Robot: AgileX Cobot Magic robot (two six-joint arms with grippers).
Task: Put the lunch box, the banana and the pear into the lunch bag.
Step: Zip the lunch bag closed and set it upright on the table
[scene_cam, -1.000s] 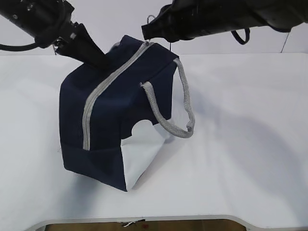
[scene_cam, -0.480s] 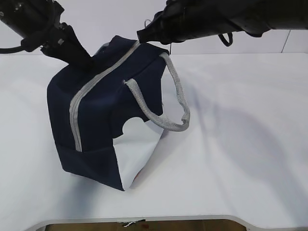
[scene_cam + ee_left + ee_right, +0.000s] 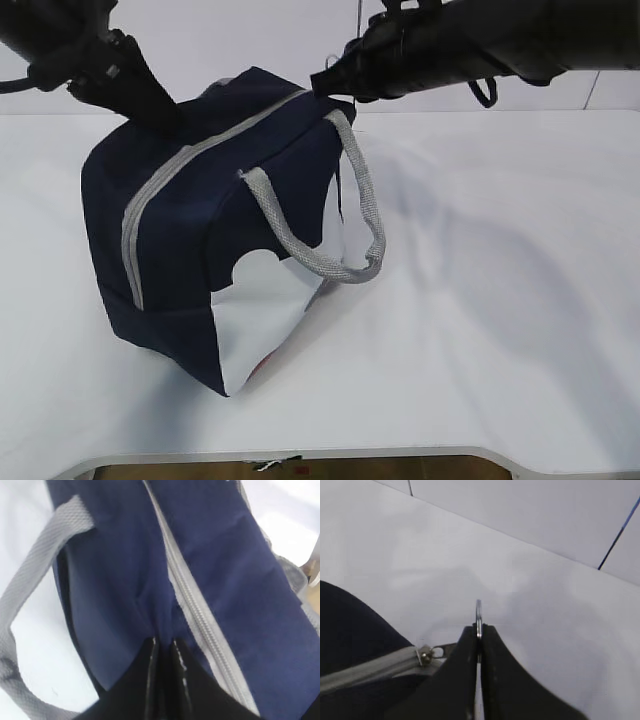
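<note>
The navy lunch bag (image 3: 230, 200) stands tilted on the white table, its grey zipper (image 3: 190, 155) shut along the top and its white side panel (image 3: 265, 310) facing me. My left gripper (image 3: 155, 108) is shut on a fold of the bag's navy fabric (image 3: 115, 570) beside the zipper (image 3: 195, 610). My right gripper (image 3: 335, 80) is shut on the metal ring (image 3: 478, 612) of the zipper pull, just past the slider (image 3: 425, 654) at the bag's far end. The lunch box, the banana and the pear are out of view.
A grey webbing handle (image 3: 330, 262) hangs down the bag's side towards me. The white table (image 3: 500, 300) stretches to the right of the bag, with its front edge near the bottom of the exterior view. A white wall (image 3: 520, 510) stands behind.
The bag has slid and tipped to the left. My left gripper has moved left with the pinched fabric. My right gripper has kept hold of the zipper ring at the bag's far end.
</note>
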